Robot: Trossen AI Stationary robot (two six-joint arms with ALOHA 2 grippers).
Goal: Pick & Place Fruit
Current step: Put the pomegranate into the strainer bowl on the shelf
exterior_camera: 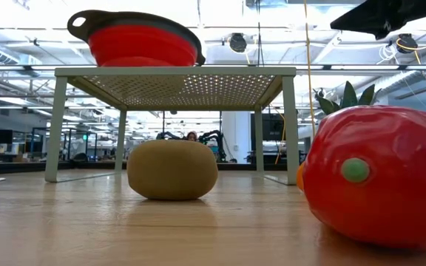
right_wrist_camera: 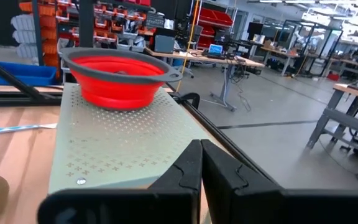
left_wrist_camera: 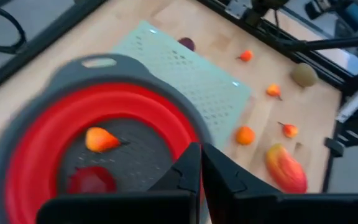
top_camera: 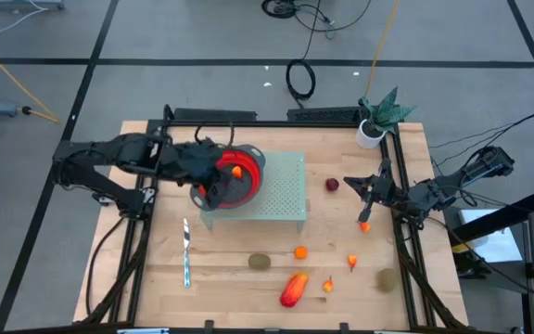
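Hovering over the red bowl [top_camera: 237,174] with fingers pressed together and empty, left gripper [left_wrist_camera: 199,163] could clip its rim and tip the fruit [left_wrist_camera: 101,139] inside off the rack [top_camera: 281,190]; right gripper [right_wrist_camera: 200,158] idles clamped shut.

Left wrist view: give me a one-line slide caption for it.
Left hand, shut and empty, over the red bowl holding an orange piece and a dark-red fruit; more fruit on the table beyond.

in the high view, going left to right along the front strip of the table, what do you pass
slim silver knife → brown-green oval fruit → large elongated red-orange fruit → tiny orange piece → small orange piece with a red tip → second brown-green oval fruit
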